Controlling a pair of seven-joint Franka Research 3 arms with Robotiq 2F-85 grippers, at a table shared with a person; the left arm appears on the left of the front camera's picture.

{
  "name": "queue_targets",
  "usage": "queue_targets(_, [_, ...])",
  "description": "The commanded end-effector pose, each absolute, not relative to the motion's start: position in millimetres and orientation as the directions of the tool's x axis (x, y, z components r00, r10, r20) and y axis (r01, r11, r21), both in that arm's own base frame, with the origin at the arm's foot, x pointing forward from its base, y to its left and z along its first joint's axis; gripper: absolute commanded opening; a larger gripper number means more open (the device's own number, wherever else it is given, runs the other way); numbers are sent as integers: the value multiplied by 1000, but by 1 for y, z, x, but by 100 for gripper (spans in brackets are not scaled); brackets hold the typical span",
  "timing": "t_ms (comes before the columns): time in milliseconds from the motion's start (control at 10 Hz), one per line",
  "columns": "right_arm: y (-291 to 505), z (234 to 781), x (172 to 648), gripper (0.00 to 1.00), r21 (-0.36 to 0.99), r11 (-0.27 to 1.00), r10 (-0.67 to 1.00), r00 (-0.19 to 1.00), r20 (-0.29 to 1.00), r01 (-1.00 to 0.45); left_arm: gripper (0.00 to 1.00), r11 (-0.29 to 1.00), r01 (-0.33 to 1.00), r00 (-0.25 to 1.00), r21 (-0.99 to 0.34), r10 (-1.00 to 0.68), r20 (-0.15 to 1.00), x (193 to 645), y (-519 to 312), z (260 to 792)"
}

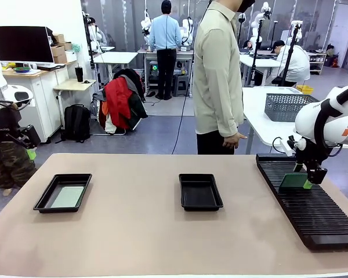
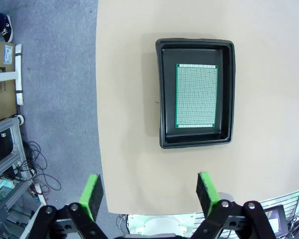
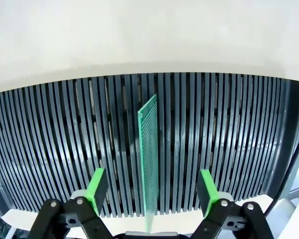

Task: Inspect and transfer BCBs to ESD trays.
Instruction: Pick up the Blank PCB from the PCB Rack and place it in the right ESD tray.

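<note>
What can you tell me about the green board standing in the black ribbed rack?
The board is a thin, flat green rectangle with a finely dotted face. It stands on edge, upright, in a slot of the black ribbed rack, near the rack's middle. The right gripper straddles it, jaws open on either side, green pads not touching it.

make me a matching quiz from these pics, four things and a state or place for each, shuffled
1 left tray
2 middle tray
3 rightmost board
4 left gripper

a standing on edge in the rack
b open, above the table's edge
c holds a flat board
d bare floor

Pairs: 1-c, 2-d, 3-a, 4-b
</note>
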State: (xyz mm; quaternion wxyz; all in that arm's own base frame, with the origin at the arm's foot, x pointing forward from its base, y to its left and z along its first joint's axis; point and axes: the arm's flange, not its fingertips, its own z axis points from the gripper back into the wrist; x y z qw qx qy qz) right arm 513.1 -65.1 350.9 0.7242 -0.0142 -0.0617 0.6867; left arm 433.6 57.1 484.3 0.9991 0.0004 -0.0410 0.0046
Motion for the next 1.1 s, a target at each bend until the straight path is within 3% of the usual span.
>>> queue_targets(0, [-69, 351, 515, 87, -120, 69, 995, 60, 75, -990, 100, 1000, -12, 996, -1, 12, 91, 435, 57, 482])
queue_targets(100, [-71, 351, 515, 88, -117, 73, 995, 65, 77, -990, 100, 1000, -12, 996, -1, 12, 91, 435, 57, 482])
queue_targets(200, [-72, 352, 515, 79, -121, 72, 995, 63, 78, -990, 100, 1000, -12, 996, -1, 12, 91, 435, 57, 482])
queue_targets(300, [-71, 354, 516, 81, -123, 64, 996, 55, 77, -990, 100, 1000, -12, 996, -1, 12, 91, 435, 57, 482])
queue_targets(400, [-69, 355, 517, 72, -121, 62, 996, 54, 74, -991, 100, 1000, -12, 996, -1, 12, 91, 435, 57, 482])
queue_targets(500, [-69, 355, 517, 73, -118, 63, 996, 55, 70, -991, 100, 1000, -12, 996, -1, 12, 91, 435, 57, 482])
queue_targets(600, [-70, 355, 517, 64, -113, 64, 996, 57, 68, -991, 100, 1000, -12, 996, -1, 12, 91, 435, 57, 482])
queue_targets(700, [-70, 356, 518, 65, -112, 66, 996, 59, 69, -991, 100, 1000, -12, 996, -1, 12, 91, 435, 57, 482])
queue_targets(800, [-70, 356, 518, 56, -105, 68, 996, 61, 65, -992, 100, 1000, -12, 996, -1, 12, 91, 435, 57, 482])
queue_targets(900, [-71, 355, 519, 58, -99, 67, 996, 61, 65, -993, 100, 1000, -12, 996, -1, 12, 91, 435, 57, 482])
queue_targets(1000, [-70, 354, 520, 48, -94, 65, 996, 59, 66, -993, 100, 1000, -12, 996, -1, 12, 91, 435, 57, 482])
